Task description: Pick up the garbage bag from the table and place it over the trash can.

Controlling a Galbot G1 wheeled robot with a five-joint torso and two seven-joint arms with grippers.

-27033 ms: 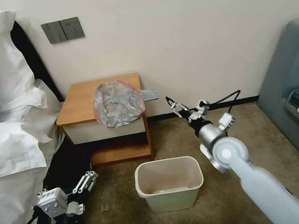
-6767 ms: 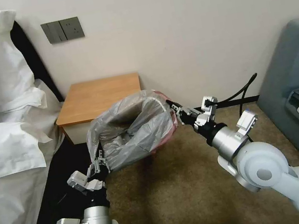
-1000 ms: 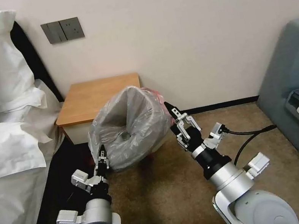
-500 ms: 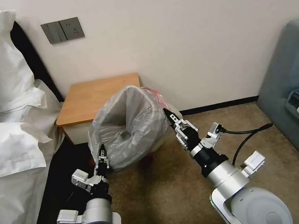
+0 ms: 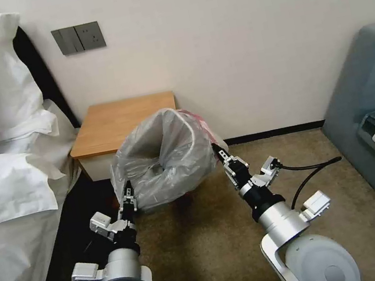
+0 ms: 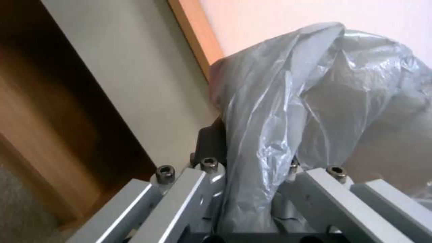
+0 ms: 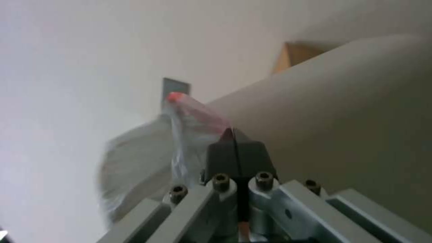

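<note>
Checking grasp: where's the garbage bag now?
In the head view the garbage bag hangs open in front of the table, held between left gripper and right gripper.

The crinkly, translucent grey thin-plastic garbage bag (image 5: pixel 167 156) catches light in glossy creases, its pinkish-red edge (image 5: pixel 193 116) equally filmy. Behind the bag, the small orange-brown wooden table (image 5: pixel 116 121) has a smooth, matt top and a matt white drawer front (image 6: pixel 130 74). The left gripper (image 5: pixel 128 200) and right gripper (image 5: pixel 223 154), beside the bag, are brushed silver metal with matt black fingertips (image 7: pixel 236 155). Below the bag lies rough brown carpet (image 5: pixel 206 248).
</note>
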